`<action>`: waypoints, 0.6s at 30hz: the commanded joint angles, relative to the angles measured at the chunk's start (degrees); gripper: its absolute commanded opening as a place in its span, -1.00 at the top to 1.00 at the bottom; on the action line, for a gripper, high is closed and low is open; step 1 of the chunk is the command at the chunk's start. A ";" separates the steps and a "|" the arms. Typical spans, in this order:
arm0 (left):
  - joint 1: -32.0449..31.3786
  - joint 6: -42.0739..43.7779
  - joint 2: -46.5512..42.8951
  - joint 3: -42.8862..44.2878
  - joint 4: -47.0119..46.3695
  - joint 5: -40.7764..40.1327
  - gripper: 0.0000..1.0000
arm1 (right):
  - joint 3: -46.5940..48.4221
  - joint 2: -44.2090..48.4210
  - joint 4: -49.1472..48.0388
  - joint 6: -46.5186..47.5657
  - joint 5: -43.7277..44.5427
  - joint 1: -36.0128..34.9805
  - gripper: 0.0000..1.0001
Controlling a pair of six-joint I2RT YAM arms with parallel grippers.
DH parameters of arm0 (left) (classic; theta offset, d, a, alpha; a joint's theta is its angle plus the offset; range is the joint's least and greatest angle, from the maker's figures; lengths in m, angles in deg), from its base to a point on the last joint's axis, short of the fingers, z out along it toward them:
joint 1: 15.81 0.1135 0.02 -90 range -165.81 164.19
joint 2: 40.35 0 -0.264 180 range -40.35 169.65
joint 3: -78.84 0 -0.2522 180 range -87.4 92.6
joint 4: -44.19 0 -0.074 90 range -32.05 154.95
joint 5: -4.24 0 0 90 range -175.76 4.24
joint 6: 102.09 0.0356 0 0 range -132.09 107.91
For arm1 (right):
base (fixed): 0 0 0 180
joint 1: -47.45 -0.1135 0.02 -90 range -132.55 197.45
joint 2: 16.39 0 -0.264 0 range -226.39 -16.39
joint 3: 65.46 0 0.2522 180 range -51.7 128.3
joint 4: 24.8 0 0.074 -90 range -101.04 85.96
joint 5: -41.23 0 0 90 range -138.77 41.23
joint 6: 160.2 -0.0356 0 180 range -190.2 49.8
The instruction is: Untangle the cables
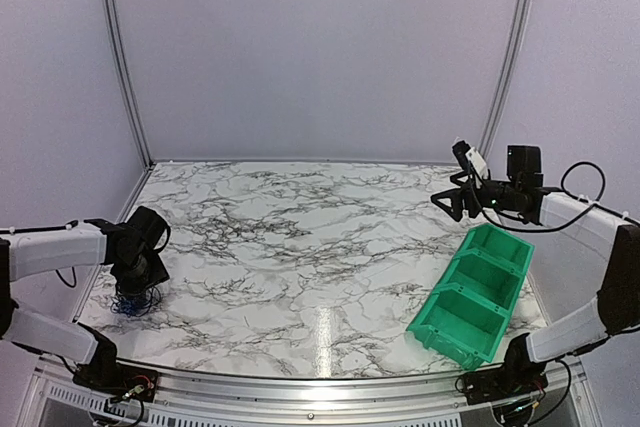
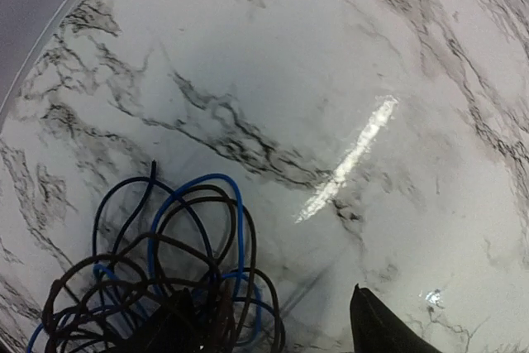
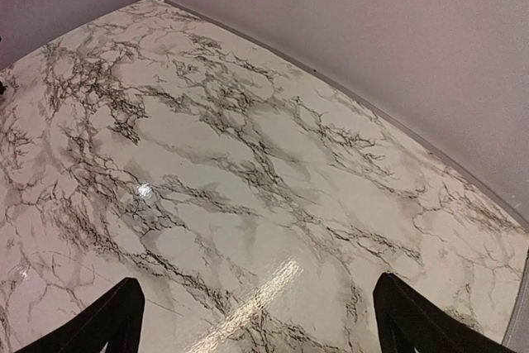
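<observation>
Right now my left gripper (image 1: 134, 290) points down at the near left corner of the marble table (image 1: 320, 247), directly over the cables (image 1: 133, 304), which sit in one small heap close to the left wall. On the left wrist camera the cables (image 2: 165, 283) are a loopy knot of thin black strands with a couple of blue ones running through it, low on the left of the view. The left gripper (image 2: 264, 307) is released, its jaws standing apart with bare marble between them; one of its fingers (image 2: 380, 328) is well clear of the wires, while the other is buried among the loops, and I cannot tell whether it is touching them. My right gripper (image 1: 449, 203) is raised above the far right of the table, just past the far end of a green bin (image 1: 452, 337) with three compartments. From its own camera the right gripper (image 3: 258, 283) is spread wide over bare marble, holding nothing.
</observation>
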 commanded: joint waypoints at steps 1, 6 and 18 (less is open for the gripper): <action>-6.83 -2.66 3.38 -0.01 -6.60 3.14 -0.33 | 1.01 -1.36 1.10 1.19 -1.19 -0.72 -0.92; -17.04 -1.90 9.11 3.27 -13.80 6.52 -0.28 | 1.23 -2.09 1.34 1.14 -1.20 -0.72 -0.90; -40.74 16.53 27.29 32.47 -17.76 10.66 -0.21 | 1.39 -3.06 1.52 1.19 -0.97 -0.72 -0.89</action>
